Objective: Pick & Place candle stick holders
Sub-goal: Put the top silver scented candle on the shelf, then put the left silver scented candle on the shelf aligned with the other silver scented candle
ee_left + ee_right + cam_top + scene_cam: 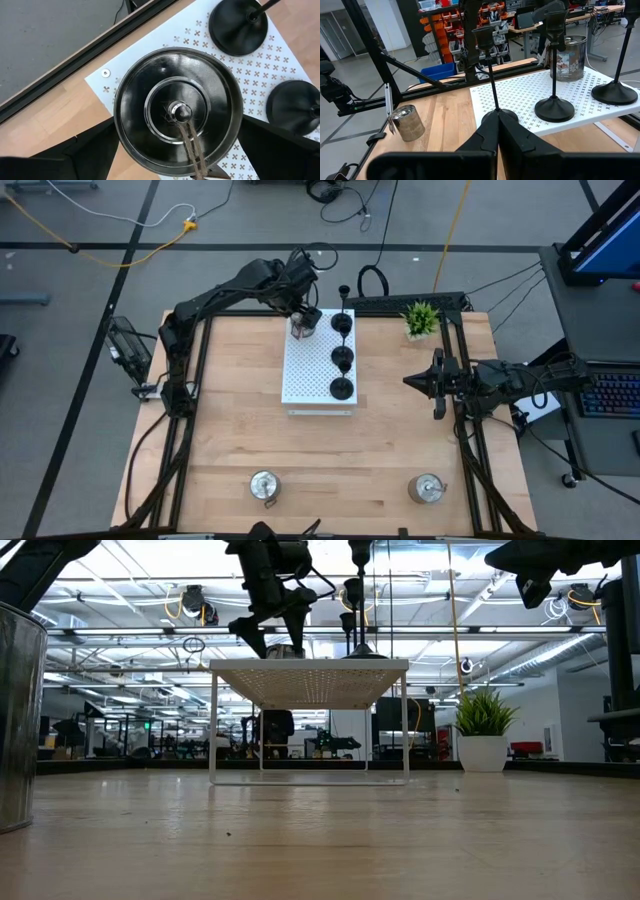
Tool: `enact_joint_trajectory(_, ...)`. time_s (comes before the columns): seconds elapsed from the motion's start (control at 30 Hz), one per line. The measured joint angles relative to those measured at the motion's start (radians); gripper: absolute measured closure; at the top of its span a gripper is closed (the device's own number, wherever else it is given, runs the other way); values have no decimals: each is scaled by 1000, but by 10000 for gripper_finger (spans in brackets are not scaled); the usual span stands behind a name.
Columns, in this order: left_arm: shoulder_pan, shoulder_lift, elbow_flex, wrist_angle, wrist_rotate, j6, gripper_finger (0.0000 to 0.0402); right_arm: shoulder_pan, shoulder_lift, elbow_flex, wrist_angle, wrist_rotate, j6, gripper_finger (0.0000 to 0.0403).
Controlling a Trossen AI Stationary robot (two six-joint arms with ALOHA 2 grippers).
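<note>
From above, the left gripper (303,321) hovers over a silver holder (299,328) on the white board (305,375), beside 3 black holders (342,356). Left wrist view: that holder sits between wide-spread fingers (85,150). The right gripper (413,381), fingers pressed together and empty, waits over the bench (230,430).

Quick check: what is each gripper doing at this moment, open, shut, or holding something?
Left gripper: open, fingers either side of a silver candle holder on the white board; grip not confirmed.
Right gripper: shut, empty, at the table's right edge.
</note>
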Motion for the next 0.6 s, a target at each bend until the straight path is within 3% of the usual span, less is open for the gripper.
enact_joint_trajectory(0.6,26,-152,0,-6,22,0,11,0,0,0,0,0,0,403)
